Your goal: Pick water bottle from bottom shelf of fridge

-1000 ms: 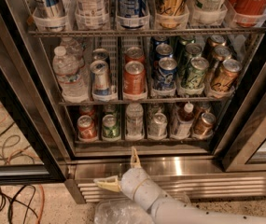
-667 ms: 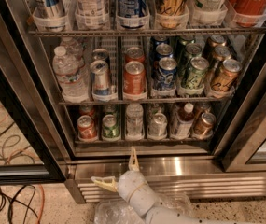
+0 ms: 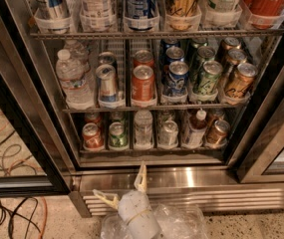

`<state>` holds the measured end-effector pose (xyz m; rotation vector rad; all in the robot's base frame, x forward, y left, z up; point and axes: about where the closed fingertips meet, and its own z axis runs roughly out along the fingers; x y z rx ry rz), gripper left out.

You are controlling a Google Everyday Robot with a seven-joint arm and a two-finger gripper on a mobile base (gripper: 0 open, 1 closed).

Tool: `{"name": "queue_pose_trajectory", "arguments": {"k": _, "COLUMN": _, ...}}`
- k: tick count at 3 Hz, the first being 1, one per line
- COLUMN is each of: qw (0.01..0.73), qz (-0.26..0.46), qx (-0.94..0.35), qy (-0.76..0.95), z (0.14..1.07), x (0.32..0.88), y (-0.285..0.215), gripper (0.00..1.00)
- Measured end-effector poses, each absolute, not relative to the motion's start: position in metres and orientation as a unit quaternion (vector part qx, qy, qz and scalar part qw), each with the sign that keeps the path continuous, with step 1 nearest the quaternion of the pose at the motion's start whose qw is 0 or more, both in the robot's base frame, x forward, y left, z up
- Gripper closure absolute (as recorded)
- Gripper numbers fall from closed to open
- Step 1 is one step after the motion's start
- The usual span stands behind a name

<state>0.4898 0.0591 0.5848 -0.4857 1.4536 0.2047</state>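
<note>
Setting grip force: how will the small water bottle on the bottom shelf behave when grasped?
The water bottle is ribbed clear plastic, so a hard squeeze would probably dent it. Standing upright in a narrow lane, it may tip if dragged. The gripper is open, low before the grille.

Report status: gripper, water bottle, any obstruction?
Gripper open, low in front of the fridge. Water bottle upright on bottom shelf, between green can and silver can. Nothing in front of it.
</note>
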Motion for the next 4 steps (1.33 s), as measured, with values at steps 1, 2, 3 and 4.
{"name": "queue_pose_trajectory", "arguments": {"k": 1, "qw": 0.728, "qz": 0.061, "qx": -0.153, "qy": 0.665, "z": 0.589, "x": 0.49, "y": 0.034, "gripper": 0.0}}
{"name": "queue_pose_trajectory", "arguments": {"k": 2, "qw": 0.73, "qz": 0.053, "qx": -0.142, "qy": 0.667, "z": 0.588, "x": 0.491, "y": 0.027, "gripper": 0.0}}
{"name": "queue_pose_trajectory", "arguments": {"k": 3, "qw": 0.733, "qz": 0.066, "qx": -0.129, "qy": 0.664, "z": 0.588, "x": 0.492, "y": 0.033, "gripper": 0.0}}
{"name": "queue_pose_trajectory", "arguments": {"k": 4, "qw": 0.728, "qz": 0.061, "qx": -0.111, "qy": 0.673, "z": 0.601, "x": 0.496, "y": 0.032, "gripper": 0.0}}
